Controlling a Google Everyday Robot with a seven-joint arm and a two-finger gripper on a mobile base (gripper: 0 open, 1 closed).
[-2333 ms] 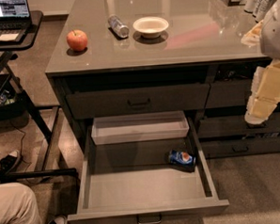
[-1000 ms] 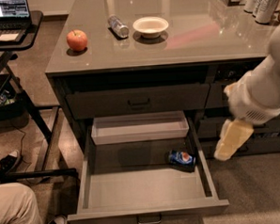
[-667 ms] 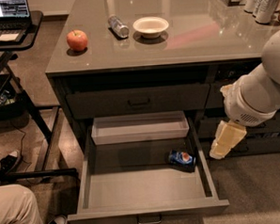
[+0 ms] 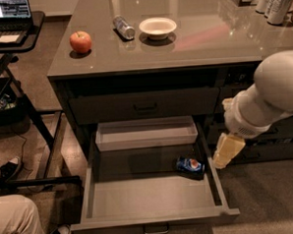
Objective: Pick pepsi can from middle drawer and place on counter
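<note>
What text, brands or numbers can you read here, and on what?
No words are legible.
On the blue can in the open drawer: round red-white-blue logo, no readable lettering.
On the laptop screen: text lines, too small.
On the tall cans, far right of the counter: labels blurred.
On the claw, at the drawer's right side: no markings seen.

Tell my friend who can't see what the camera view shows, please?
The robot's tool hangs at the right edge of the open middle drawer, close to the pepsi can lying inside by the right wall. Above, the counter holds an apple, a bowl and a silvery can.
</note>
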